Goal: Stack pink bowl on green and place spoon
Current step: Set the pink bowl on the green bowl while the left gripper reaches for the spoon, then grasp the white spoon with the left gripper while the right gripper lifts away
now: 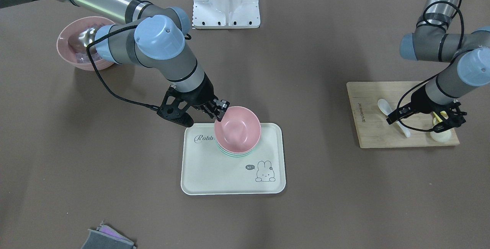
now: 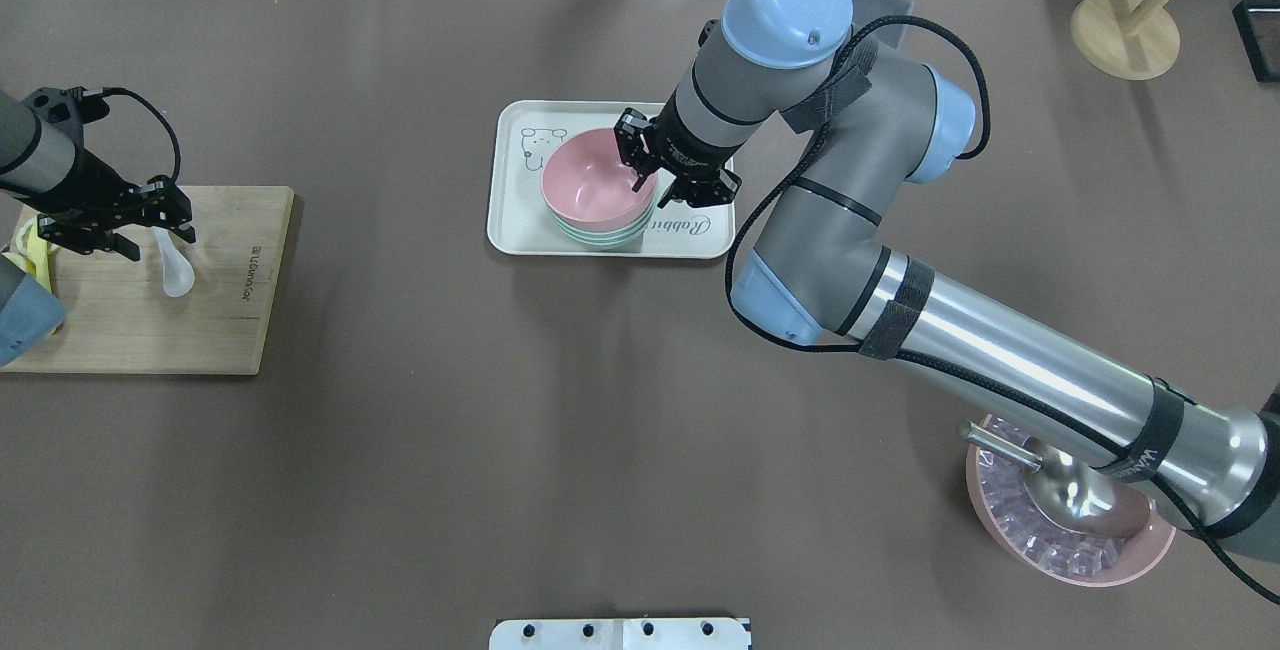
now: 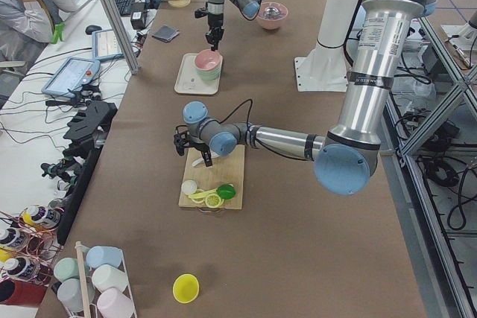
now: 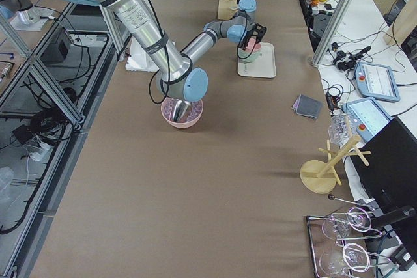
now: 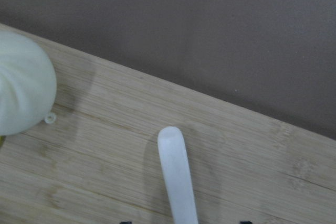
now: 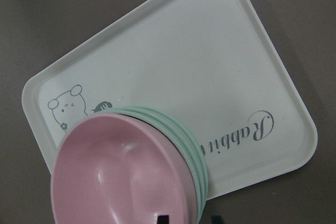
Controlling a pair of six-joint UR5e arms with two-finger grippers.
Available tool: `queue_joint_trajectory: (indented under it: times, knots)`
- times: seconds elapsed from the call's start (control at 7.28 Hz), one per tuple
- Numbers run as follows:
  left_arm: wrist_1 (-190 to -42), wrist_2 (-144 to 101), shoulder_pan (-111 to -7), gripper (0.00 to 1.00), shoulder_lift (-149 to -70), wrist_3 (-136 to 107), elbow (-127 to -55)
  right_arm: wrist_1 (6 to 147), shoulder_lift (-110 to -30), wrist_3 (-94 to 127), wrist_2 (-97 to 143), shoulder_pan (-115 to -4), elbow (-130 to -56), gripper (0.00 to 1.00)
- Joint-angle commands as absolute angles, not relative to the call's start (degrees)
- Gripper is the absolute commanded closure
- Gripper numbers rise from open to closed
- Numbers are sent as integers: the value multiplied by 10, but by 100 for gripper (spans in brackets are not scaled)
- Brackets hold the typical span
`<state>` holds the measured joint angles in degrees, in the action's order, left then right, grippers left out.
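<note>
The pink bowl (image 1: pixel 237 128) sits level inside the stacked green bowls (image 1: pixel 235 153) on a cream rabbit tray (image 1: pixel 229 172). They also show in the overhead view: pink bowl (image 2: pixel 590 185), green bowls (image 2: pixel 600 235). My right gripper (image 1: pixel 221 112) is shut on the pink bowl's rim, one finger inside and one outside; the right wrist view shows the pink bowl (image 6: pixel 115 177) over the green ones (image 6: pixel 194 150). The white spoon (image 1: pixel 384 106) lies on a wooden board (image 1: pixel 375 134). My left gripper (image 1: pixel 425 118) hovers open just above its handle (image 5: pixel 177 182).
A white round object (image 1: pixel 440 136) and yellow pieces lie on the board's end. A large pink bowl with ice and a metal ladle (image 1: pixel 82 42) stands under my right arm. A white mount base (image 1: pixel 226 7), a grey cloth (image 1: pixel 107 239) and a wooden stand (image 2: pixel 1125 30) sit at the table's edges.
</note>
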<state>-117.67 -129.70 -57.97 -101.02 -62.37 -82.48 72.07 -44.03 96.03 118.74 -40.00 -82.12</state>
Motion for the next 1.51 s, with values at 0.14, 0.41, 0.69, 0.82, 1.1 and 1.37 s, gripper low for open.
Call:
queue_joint_trajectory:
  times: [0.14, 0.41, 0.69, 0.82, 1.1, 1.37]
  knots:
    - [-1176, -1291, -573, 100, -1012, -639, -825, 726, -444, 957, 1207, -427, -842, 0]
    - [-1129, -1295, -573, 100, -1042, -663, -855, 729, -461, 955, 1266, -467, -850, 0]
    - [-1001, -1296, -568, 100, -1133, -705, -896, 732, -551, 908, 1306, -508, -922, 0]
    - [-985, -1291, -533, 100, -1180, -754, -898, 732, -583, 872, 1335, -543, -931, 0]
    - [-985, -1231, -453, 100, -1278, -860, -880, 733, -643, 763, 1367, -597, -934, 0]
    - [-992, -1223, -434, 100, -1384, -897, -807, 733, -687, 662, 1368, -622, -932, 0]
